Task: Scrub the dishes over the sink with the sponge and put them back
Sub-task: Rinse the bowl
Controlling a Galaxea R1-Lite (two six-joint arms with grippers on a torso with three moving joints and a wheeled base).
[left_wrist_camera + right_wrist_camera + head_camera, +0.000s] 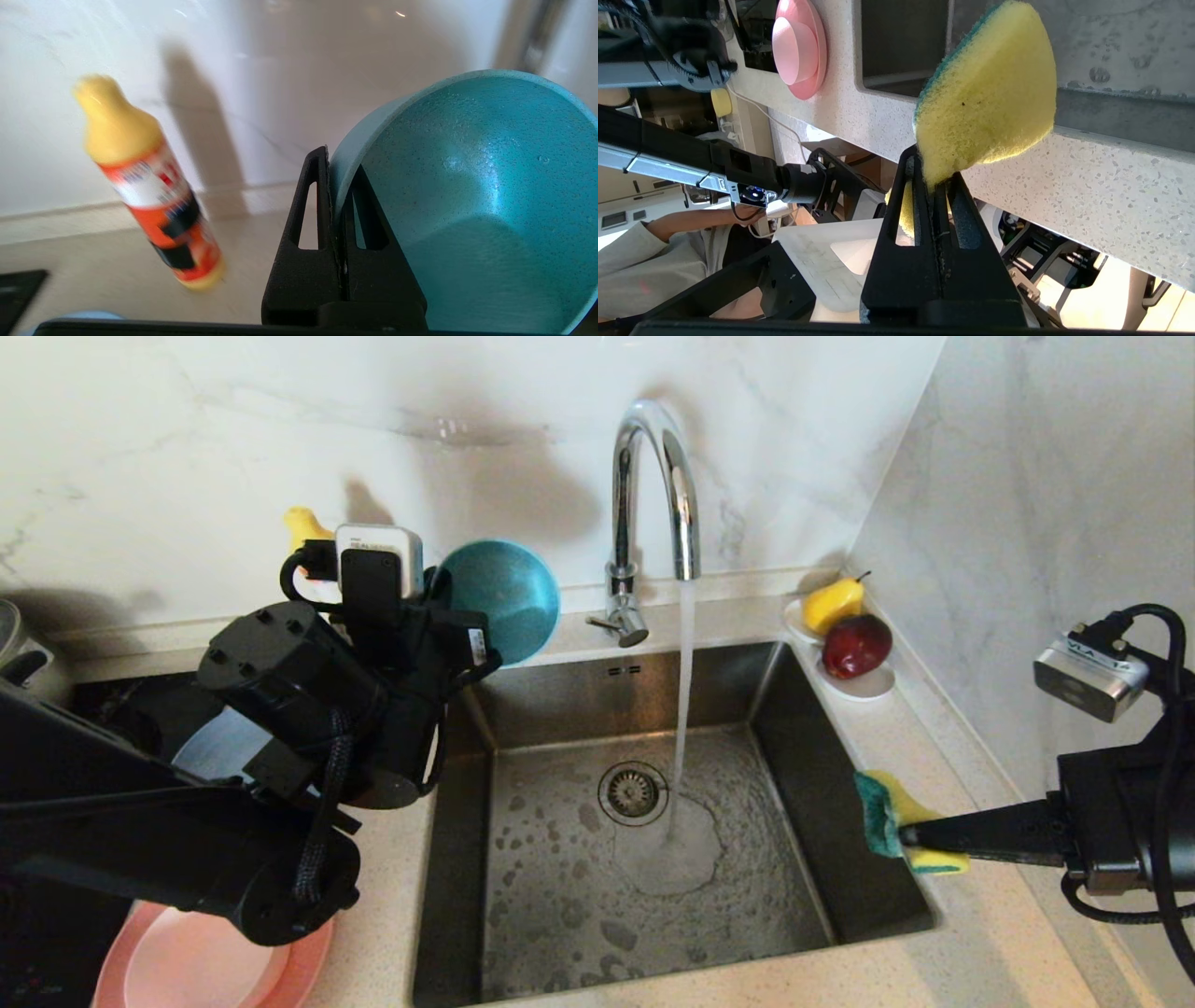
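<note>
My left gripper (450, 627) is shut on the rim of the teal bowl (509, 597), holding it tilted on edge above the counter by the sink's back left corner. In the left wrist view the gripper (337, 186) pinches the bowl (490, 186) wall. My right gripper (907, 837) is shut on the yellow-and-green sponge (887, 810) at the right rim of the steel sink (523, 709). The right wrist view shows that gripper (934, 182) clamping the sponge (994, 93). A salmon-pink plate (313, 957) holding a pale bowl (196, 971) lies front left. A grey-blue plate (210, 747) is mostly hidden behind my left arm.
Water (683, 709) runs from the chrome tap (653, 485) into the basin near the drain (633, 791). A white saucer (873, 683) with a pear and an apple sits at the back right corner. A yellow-capped bottle (149, 186) stands by the wall behind my left arm.
</note>
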